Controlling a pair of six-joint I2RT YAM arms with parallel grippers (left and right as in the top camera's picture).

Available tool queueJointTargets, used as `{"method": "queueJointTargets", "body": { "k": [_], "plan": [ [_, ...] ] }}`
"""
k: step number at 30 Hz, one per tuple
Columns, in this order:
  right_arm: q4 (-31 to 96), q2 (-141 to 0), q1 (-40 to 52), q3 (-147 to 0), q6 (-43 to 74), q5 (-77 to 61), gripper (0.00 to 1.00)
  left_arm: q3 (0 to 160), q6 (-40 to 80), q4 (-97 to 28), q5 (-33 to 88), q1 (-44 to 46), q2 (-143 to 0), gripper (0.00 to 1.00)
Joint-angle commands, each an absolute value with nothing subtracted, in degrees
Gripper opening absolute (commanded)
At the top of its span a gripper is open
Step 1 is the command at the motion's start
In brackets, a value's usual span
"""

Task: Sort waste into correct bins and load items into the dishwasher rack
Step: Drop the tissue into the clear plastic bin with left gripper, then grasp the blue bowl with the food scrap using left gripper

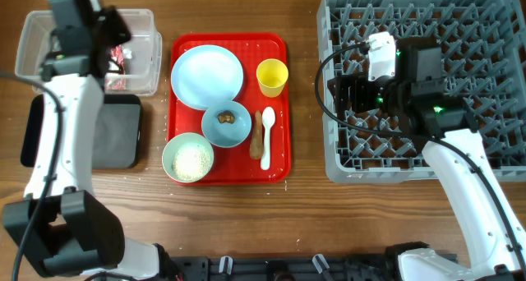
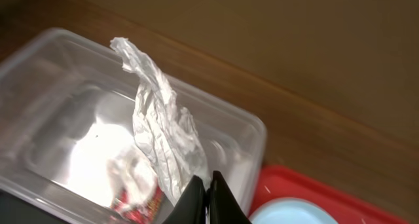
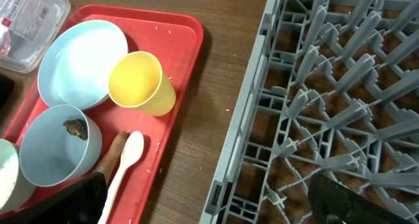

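While nothing sits in the dishwasher rack (image 1: 477, 34), whose pegs look bare overhead wherever the right arm (image 1: 460, 158) does not cover them, we judge the job barely begun. The red-and-white snack wrapper (image 1: 122, 67) lies in the clear tub (image 1: 37, 43). We see nothing in the black tray (image 1: 115, 133), though the left arm (image 1: 70, 108) masks part of it. On the red tray (image 1: 279, 162) sit the plate (image 1: 206, 76), the yellow cup (image 1: 272, 76), the small blue bowl (image 1: 234, 131) holding the brown lump (image 1: 226, 115), the green bowl (image 1: 188, 158) of rice, and the white spoon (image 1: 266, 141) just beside the orange-brown stick (image 1: 256, 137).

From the left wrist, the left end effector (image 2: 208, 198) is pinched tight on the lower end of the crumpled white tissue (image 2: 160, 132), which rises above the tub's interior, not yet let go. The wrapper is cut off at the lower edge.

From the right wrist, the right end effector (image 3: 206, 185) is spread wide and carries nothing, hanging at the rack's edge beside the bench (image 3: 216, 99). Only dark corners of its fingers show. The green bowl is cropped here, so only some of the rice can be seen.
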State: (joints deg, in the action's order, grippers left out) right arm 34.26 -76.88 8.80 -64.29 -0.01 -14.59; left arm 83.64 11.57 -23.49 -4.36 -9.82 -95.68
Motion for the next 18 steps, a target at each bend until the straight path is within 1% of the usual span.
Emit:
{"method": "queueJointTargets", "body": {
  "k": [1, 2, 4, 10, 11, 14, 18],
  "plan": [
    [33.9, -77.4, 8.8, -65.1, 0.6, -15.6, 1.00, 84.3, 10.5, -21.4, -6.1, -14.0, -97.4, 0.04],
    [33.9, -77.4, 8.8, -65.1, 0.6, -15.6, 1.00, 84.3, 10.5, -21.1, -6.1, -14.6, -98.0, 0.09],
    [33.9, -77.4, 8.8, -65.1, 0.6, -15.6, 1.00, 84.3, 10.5, -20.7, -5.9, -15.2, -99.6, 0.99],
    [33.9, -77.4, 8.8, -65.1, 0.6, -15.6, 1.00, 84.3, 10.4, -19.7, -5.5, -15.2, -100.6, 1.00],
    [34.0, -77.4, 8.8, -65.1, 0.6, -15.6, 1.00, 84.3, 10.2, -19.5, -4.3, -15.2, -100.6, 1.00],
    [33.9, -77.4, 8.8, -65.1, 0.6, -15.6, 1.00, 84.3, 4.8, -20.8, 6.1, -14.3, -99.3, 1.00],
    [34.0, -77.4, 8.8, -65.1, 1.1, -15.6, 1.00, 84.3, 4.9, -28.4, 9.6, -8.4, -94.8, 1.00]
  ]
}}
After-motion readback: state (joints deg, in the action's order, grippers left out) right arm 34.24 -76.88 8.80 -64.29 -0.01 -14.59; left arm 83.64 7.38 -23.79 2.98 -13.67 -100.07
